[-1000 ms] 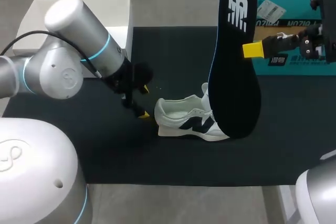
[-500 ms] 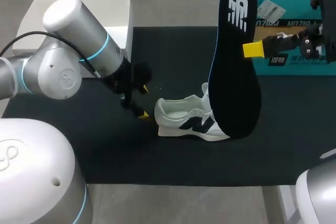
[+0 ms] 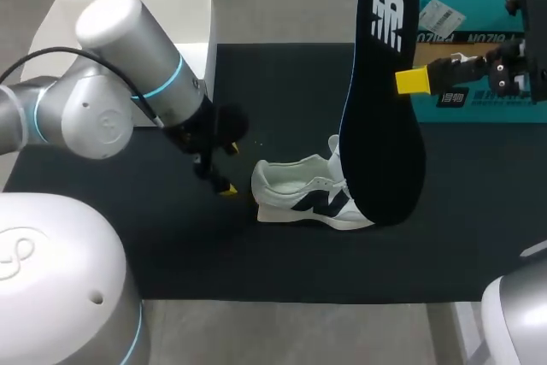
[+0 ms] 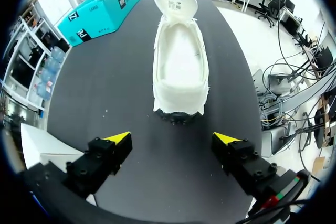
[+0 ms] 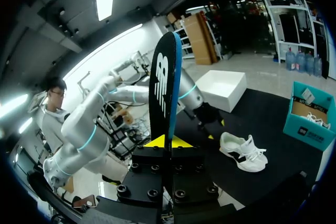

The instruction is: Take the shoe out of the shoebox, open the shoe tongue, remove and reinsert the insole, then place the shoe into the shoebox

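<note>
Standing upright in the air, the long black foam insole (image 3: 382,108) is clamped at its edge by my right gripper (image 3: 412,80), above the white lace-up sneaker with a dark side logo (image 3: 299,197) lying on the black mat (image 3: 282,83). My left gripper (image 3: 229,167) hovers spread wide, holding nothing, just left of the sneaker's heel; the teal cardboard shoebox (image 3: 479,66) sits far right.

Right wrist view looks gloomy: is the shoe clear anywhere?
Right wrist view: glare overhead, the black foam insole a dark shape, the white mesh sneaker plain. Left wrist view: evenly lit, sneaker bright on the black table mat. Head view: likewise.
</note>
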Tool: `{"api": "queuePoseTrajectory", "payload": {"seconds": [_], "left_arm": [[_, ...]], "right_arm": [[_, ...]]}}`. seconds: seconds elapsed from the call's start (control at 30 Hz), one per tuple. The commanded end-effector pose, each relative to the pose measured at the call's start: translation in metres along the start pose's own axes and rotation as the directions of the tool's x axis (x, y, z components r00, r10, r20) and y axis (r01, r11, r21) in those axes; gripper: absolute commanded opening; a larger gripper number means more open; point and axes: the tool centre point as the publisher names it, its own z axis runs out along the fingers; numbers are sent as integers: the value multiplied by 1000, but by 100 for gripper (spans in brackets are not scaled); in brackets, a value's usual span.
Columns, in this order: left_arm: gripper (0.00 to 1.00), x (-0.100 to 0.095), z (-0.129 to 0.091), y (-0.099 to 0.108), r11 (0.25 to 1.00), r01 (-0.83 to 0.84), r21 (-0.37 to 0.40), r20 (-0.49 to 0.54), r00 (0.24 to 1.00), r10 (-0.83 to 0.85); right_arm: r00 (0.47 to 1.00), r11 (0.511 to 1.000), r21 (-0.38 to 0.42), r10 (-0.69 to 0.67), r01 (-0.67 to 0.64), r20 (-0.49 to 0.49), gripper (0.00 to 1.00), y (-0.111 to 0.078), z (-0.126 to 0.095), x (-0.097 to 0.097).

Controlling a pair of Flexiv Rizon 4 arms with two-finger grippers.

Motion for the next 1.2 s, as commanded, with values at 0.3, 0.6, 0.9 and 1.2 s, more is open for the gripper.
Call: {"api": "queuePoseTrajectory", "payload": {"seconds": [0.3, 0.6, 0.9, 1.2], "left_arm": [[100, 1, -38, -30, 980, -63, -191, 0, 998, 64], [100, -18, -48, -52, 976, -59, -212, -12, 998, 57], [100, -26, -37, -71, 969, -90, -231, -69, 995, 76], [100, -16, -32, -80, 954, -102, -283, -43, 995, 94]], "right_arm": [[1000, 1000, 8, 2, -2, 0, 0, 5, 3, 0], [1000, 1000, 8, 2, -2, 0, 0, 5, 3, 0], [1000, 1000, 8, 2, -2, 0, 0, 5, 3, 0], [1000, 1000, 8, 2, -2, 0, 0, 5, 3, 0]]}}
